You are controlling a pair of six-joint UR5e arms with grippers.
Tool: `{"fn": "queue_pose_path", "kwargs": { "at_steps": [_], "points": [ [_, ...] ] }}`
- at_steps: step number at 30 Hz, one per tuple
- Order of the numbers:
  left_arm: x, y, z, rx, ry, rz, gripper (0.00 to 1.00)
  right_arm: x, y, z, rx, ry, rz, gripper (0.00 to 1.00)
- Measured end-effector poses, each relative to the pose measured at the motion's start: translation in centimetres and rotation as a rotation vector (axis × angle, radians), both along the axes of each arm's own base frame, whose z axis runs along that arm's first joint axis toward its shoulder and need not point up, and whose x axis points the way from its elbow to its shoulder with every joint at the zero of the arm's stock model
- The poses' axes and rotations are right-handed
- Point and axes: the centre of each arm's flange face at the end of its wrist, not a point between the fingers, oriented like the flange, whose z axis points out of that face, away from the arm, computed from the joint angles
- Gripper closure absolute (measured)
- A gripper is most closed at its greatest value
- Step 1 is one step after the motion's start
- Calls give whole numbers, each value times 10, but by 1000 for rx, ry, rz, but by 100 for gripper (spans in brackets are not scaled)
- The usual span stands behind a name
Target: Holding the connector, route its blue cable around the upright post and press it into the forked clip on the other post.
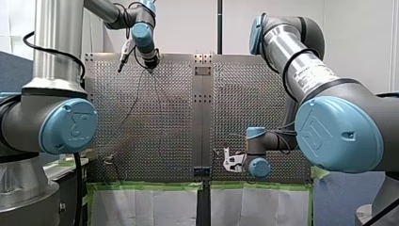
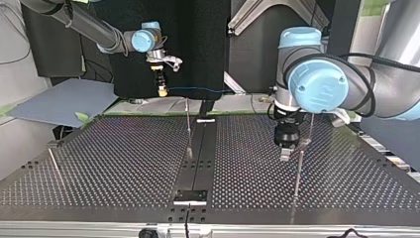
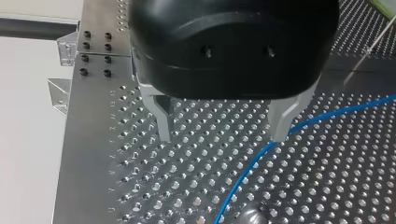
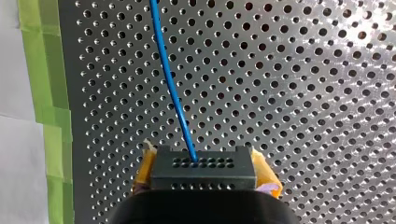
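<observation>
Toward the top view's upper left, my right jaws gripped the black, boxy connector (image 4: 203, 170) between yellow pads (image 4: 144, 169), its thin blue cable (image 2: 198, 89) running nearly straight rightward above the worktop (image 2: 124, 158) — dull perforated metal. My left jaws hung open, one bare metal finger (image 3: 282, 119) just beside the cable. Keeping the cable low and lightly tensioned should wrap it snugly round the slim upright post (image 2: 188, 129) — slack would likely slip off.

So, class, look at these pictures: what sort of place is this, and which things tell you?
Probably a robotics lab test bench: my left arm and my right arm over a perforated metal table edged with green tape.
</observation>
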Motion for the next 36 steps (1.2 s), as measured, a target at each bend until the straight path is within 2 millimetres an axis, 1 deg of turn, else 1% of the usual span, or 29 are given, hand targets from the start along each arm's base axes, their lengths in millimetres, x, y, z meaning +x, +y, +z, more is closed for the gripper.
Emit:
{"fn": "queue_pose_path", "kwargs": {
  "at_steps": [7,16,22,26,36],
  "points": [
    [0,-10,-3,21,-33,14,0,0,0,0,-1,0,0,100],
    [5,-23,-26,68,4,39,0,0,0,0,-2,0,1,100],
    [4,-20,-30,88,12,82,0,0,0,0,0,1,1,100],
    [2,-17,-36,102,24,106,0,-1,0,0,1,1,0,100],
    [6,-22,-42,120,11,69,0,-2,-2,0,0,3,-4,100]
  ]
}}
